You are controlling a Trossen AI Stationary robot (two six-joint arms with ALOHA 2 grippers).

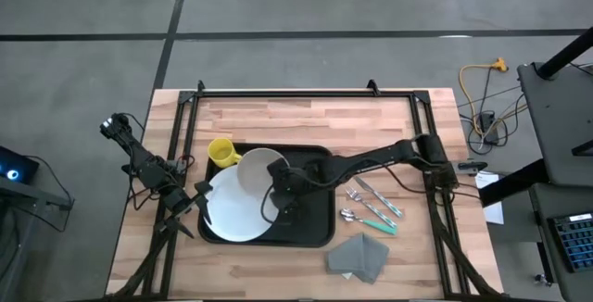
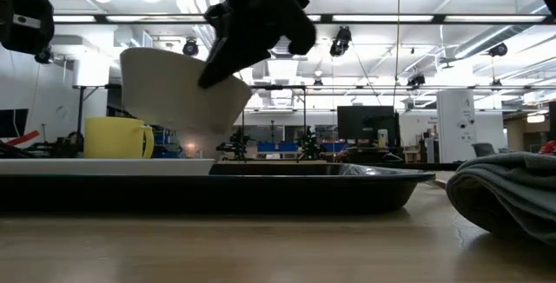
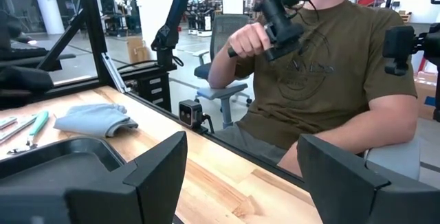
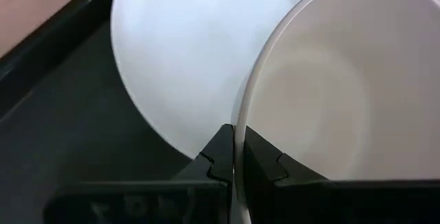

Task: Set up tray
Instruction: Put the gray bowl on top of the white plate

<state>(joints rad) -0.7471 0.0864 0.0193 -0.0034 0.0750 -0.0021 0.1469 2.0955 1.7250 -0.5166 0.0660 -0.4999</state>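
Your R gripper is clenched on white bowl rim, tilted above plate on tray; L gripper released at tray's edge.

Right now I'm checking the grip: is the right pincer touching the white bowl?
Touching. The right wrist view shows the right pincer shut on the bowl's rim, one finger on each side.

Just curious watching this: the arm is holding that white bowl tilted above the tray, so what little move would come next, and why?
Probably lower and level the white bowl onto the white plate. The right gripper pinches its rim, holding it tilted just above the plate on the black tray, beside the yellow mug.
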